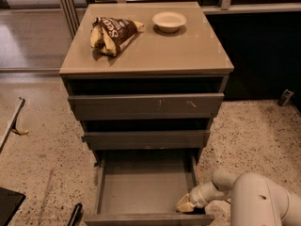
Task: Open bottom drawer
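Note:
The bottom drawer (141, 187) of the grey cabinet is pulled far out, showing its shallow grey box interior; its front edge (146, 219) lies at the picture's lower border. My gripper (185, 204) is at the drawer's front right corner, its pale tip just inside the right wall. The white arm (254, 201) reaches in from the lower right. Above are the middle drawer front (146, 139) and the top front (146, 106) with pale scratch marks, both slightly out.
On the cabinet top (188, 51) lie a brown snack bag (111, 33) and a white bowl (169, 20). Speckled floor surrounds the cabinet. A dark object (8, 204) sits at the lower left and a small dark item (284, 98) at the right.

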Robot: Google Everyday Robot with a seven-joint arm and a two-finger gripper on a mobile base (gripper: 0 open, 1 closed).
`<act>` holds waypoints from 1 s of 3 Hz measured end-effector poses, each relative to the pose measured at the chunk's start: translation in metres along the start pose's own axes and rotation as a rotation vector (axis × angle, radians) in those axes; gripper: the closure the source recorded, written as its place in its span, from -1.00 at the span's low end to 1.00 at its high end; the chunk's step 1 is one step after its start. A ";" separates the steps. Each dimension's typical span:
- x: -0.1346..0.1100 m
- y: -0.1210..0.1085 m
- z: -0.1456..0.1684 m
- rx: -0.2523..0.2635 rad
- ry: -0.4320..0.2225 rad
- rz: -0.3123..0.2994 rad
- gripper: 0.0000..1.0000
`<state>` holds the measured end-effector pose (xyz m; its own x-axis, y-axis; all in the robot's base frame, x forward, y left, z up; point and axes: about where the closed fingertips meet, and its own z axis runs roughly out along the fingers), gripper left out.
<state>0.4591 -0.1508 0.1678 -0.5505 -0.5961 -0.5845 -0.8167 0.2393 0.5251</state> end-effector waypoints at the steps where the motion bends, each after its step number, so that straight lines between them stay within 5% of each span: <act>1: 0.000 0.000 0.000 -0.001 0.000 0.000 0.16; 3: -0.027 -0.005 -0.019 0.036 -0.005 -0.051 -0.77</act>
<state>0.4809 -0.1505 0.1923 -0.5089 -0.6046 -0.6128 -0.8493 0.2363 0.4722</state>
